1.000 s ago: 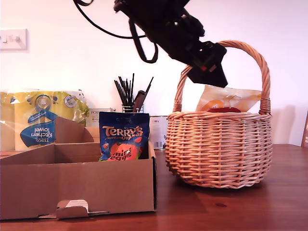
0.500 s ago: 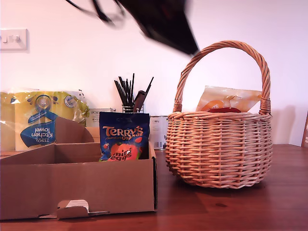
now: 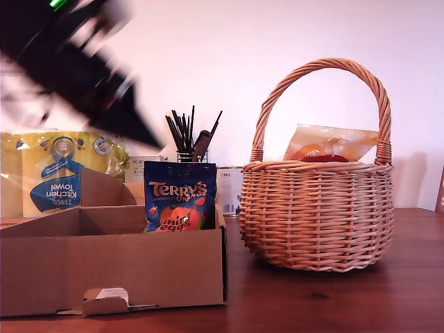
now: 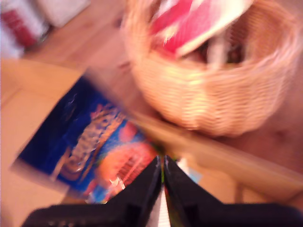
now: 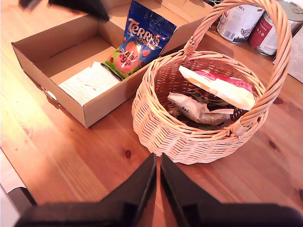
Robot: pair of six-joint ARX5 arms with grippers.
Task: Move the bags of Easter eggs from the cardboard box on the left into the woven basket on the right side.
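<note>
A dark blue Terry's bag of Easter eggs stands against the cardboard box's far wall. My first arm is a dark blur above the box at the exterior view's left. My first gripper is shut on nothing and hangs over the Terry's bag. The woven basket holds a cream and red bag and a white bag. High over the table in front of the basket, my second gripper is shut and empty.
A white sheet lies on the box floor. Behind the box are a yellow and blue kitchen towel pack, a pot of black sticks and a white can. Two cans stand behind the basket.
My first arm has swung from above the basket to the exterior view's left, over the box. The bags and the basket have not moved.
</note>
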